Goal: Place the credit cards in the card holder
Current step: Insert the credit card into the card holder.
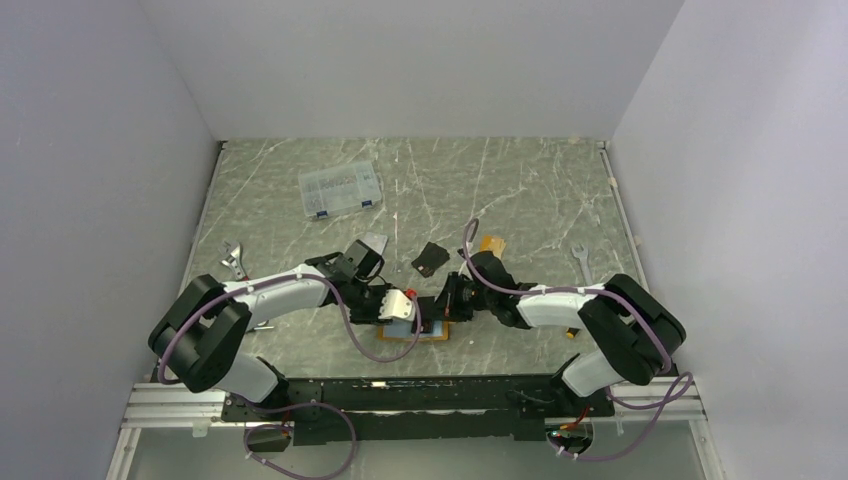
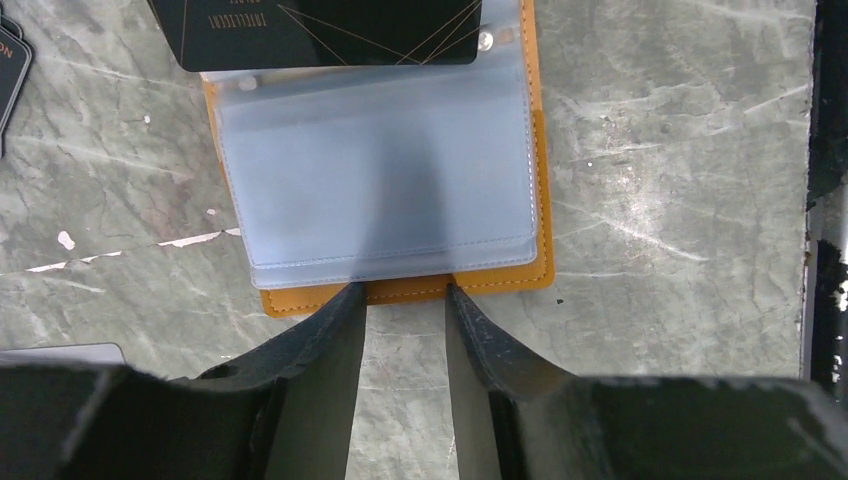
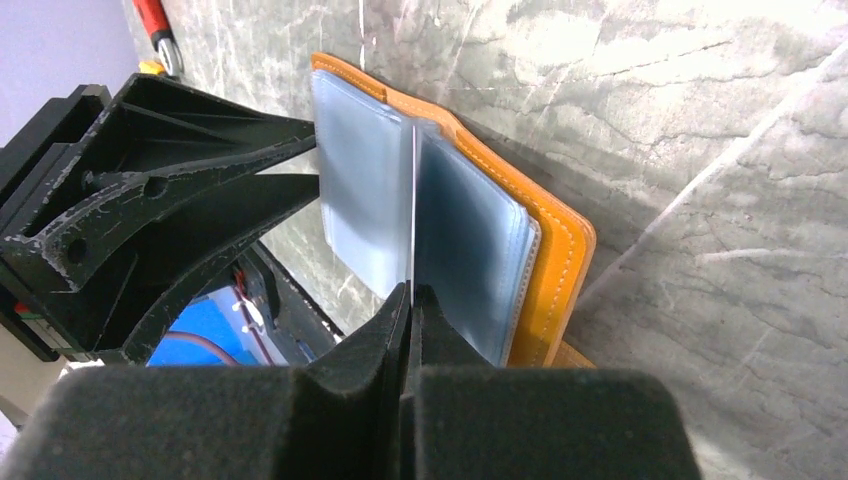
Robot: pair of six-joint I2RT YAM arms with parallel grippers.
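The card holder [image 2: 400, 290] lies open on the table, orange outside with clear blue-grey sleeves [image 2: 380, 170], also seen in the top view [image 1: 415, 332] and the right wrist view [image 3: 555, 250]. My right gripper [image 3: 412, 290] is shut on a black credit card [image 2: 330, 30], which shows edge-on [image 3: 412, 200] between two sleeve leaves. My left gripper [image 2: 405, 292] is open, its fingertips [image 2: 352, 295] resting at the holder's near orange edge with bare table between them. Loose credit cards lie beyond: black [image 1: 430, 258], orange [image 1: 490, 245], silver [image 1: 372, 243].
A clear compartment box [image 1: 340, 190] sits at the back left. One wrench [image 1: 232, 258] lies at the left and another [image 1: 583, 258] at the right. A red-handled tool [image 3: 155, 25] lies at the left. The two grippers [image 1: 425, 303] work close together.
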